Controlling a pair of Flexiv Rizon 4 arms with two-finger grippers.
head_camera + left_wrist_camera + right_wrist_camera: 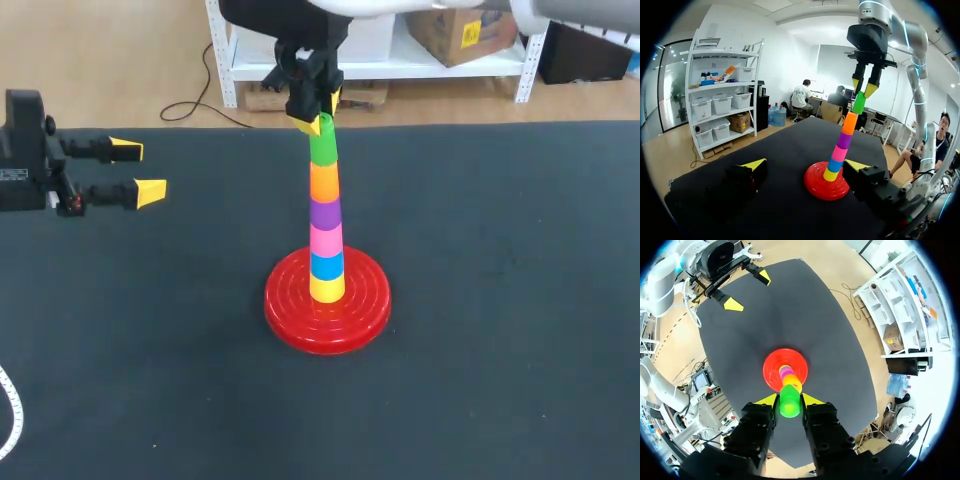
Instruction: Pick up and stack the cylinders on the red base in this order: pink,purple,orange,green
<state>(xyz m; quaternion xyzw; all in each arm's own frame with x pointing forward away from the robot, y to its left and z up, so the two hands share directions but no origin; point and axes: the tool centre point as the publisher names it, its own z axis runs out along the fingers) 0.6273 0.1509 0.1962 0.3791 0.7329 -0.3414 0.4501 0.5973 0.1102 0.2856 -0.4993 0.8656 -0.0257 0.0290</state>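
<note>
On the red base (290, 310) stands an upright stack of cylinders: yellow at the bottom, then blue, pink (326, 240), purple (324, 213), orange (324, 181) and green (322, 147) on top. My right gripper (318, 115) hangs straight above the stack, shut on the green cylinder (789, 401), with a yellow fingertip on either side of it. My left gripper (138, 170) stays far to the left above the mat, open with nothing between its fingers. In the left wrist view the stack (842, 145) and the red base (815, 185) sit ahead of the open left gripper (807, 165).
The black mat (500, 300) covers the whole table. A white line (12, 410) curves across its near left corner.
</note>
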